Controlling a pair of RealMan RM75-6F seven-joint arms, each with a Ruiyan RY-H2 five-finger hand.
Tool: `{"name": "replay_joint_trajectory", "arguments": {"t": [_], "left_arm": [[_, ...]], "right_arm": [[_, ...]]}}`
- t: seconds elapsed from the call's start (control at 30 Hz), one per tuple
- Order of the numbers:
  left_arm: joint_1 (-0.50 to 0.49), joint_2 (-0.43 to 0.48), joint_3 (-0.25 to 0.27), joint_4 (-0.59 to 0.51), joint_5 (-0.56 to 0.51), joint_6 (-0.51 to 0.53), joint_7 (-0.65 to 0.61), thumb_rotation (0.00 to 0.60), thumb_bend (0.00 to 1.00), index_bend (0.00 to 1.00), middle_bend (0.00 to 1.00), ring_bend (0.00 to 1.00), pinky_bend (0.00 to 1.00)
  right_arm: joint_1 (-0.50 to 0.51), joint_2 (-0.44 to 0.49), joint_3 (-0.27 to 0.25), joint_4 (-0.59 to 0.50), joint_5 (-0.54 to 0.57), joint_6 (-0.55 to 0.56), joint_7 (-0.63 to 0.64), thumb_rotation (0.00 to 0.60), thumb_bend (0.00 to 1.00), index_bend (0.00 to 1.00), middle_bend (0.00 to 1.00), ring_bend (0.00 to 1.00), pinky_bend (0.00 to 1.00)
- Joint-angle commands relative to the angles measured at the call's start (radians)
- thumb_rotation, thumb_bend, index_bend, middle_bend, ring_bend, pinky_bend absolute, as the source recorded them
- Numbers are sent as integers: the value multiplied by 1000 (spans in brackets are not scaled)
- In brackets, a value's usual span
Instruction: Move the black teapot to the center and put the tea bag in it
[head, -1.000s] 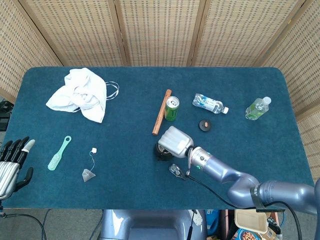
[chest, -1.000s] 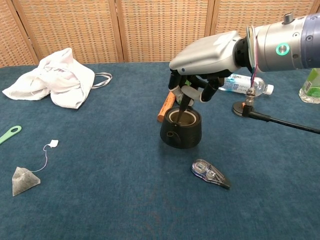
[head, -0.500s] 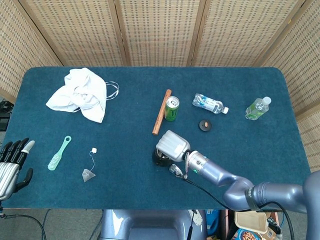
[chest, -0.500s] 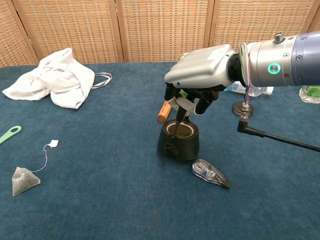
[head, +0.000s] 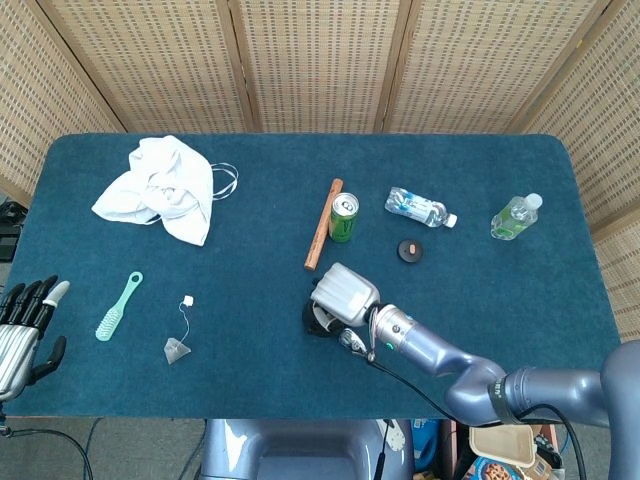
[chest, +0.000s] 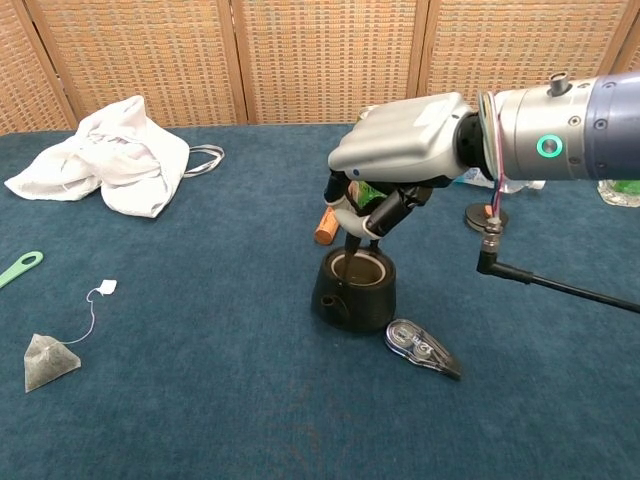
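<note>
I'm seeing a matt black teapot (chest: 354, 293) sitting on the bench (chest: 220, 400), which is wearing a napped blue cloth. My right robot hand (chest: 400, 150) is showing smooth silvery casing. A crumpled white cloth (chest: 110, 155) is lying before woven cane screens (chest: 320, 60).

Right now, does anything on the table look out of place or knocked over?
Nothing is spilled or damaged. One water bottle lies on its side, and a white cloth sits crumpled at the far left. The black teapot stands upright, lidless.

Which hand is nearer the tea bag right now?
Left. The left hand hovers above the table's near-left edge, just left of the tea bag. The right hand is over the black teapot, further right.
</note>
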Motion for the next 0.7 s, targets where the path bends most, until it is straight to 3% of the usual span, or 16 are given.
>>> {"name": "replay_joint_trajectory", "arguments": {"t": [0.03, 0.3, 0.7], "left_arm": [[0, 0, 0, 1, 0, 1, -1, 600, 536, 0, 0, 0, 0], [1, -1, 0, 2, 0, 0, -2, 600, 536, 0, 0, 0, 0], [-6, 5, -5, -4, 6, -1, 6, 600, 536, 0, 0, 0, 0]], "right_arm": [[-2, -2, -4, -5, -1, 8, -9, 109, 717, 511, 447, 685, 777], [-8, -10, -10, -21, 1, 32, -31, 101, 481, 445, 382, 681, 777], [-33, 35, -5, -52, -24, 66, -4, 100, 461, 430, 392, 666, 777]]}}
